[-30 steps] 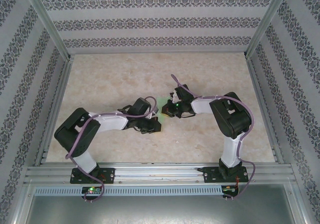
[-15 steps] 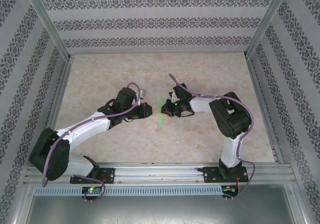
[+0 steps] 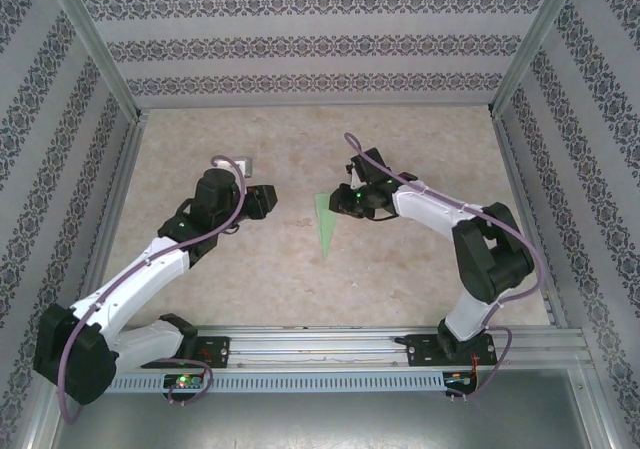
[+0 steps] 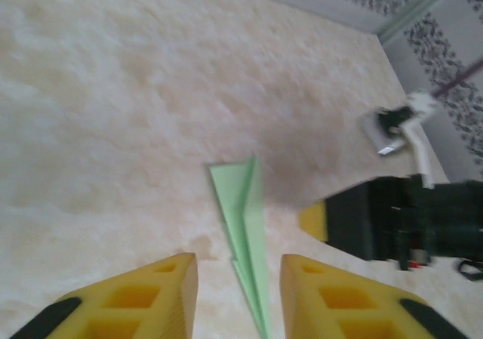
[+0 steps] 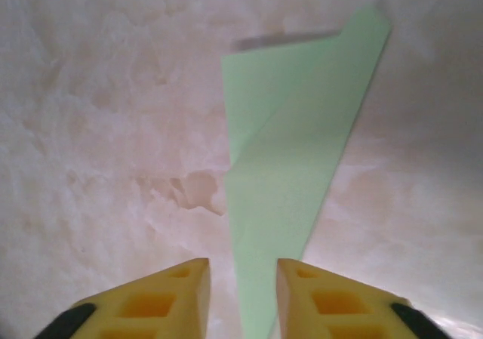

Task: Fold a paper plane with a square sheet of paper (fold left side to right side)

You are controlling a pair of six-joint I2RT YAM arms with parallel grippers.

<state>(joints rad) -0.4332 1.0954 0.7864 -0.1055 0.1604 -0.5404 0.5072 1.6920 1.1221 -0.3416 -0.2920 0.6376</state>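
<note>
1. Left of centre, the yellow-fingered left gripper (image 3: 264,199) is held parted, empty.
2. At centre, the slim, pointed light-green paper plane (image 3: 324,224) is laid flat.
3. Just right, the right gripper (image 3: 341,201) is parted, empty; it is best lifted without nudging the creases.

The paper plane (image 3: 324,224) is plain light green with no pattern. The table (image 3: 420,279) is beige with cloudy marbling. The walls (image 3: 320,44) at nine, twelve and three o'clock are white with bands of dark floral ornament. The left arm (image 3: 150,264) and right arm (image 3: 440,209) are white and black. The left gripper (image 4: 238,275) and right gripper (image 5: 241,278) have yellow fingers (image 5: 162,301) with black parts further back.
</note>
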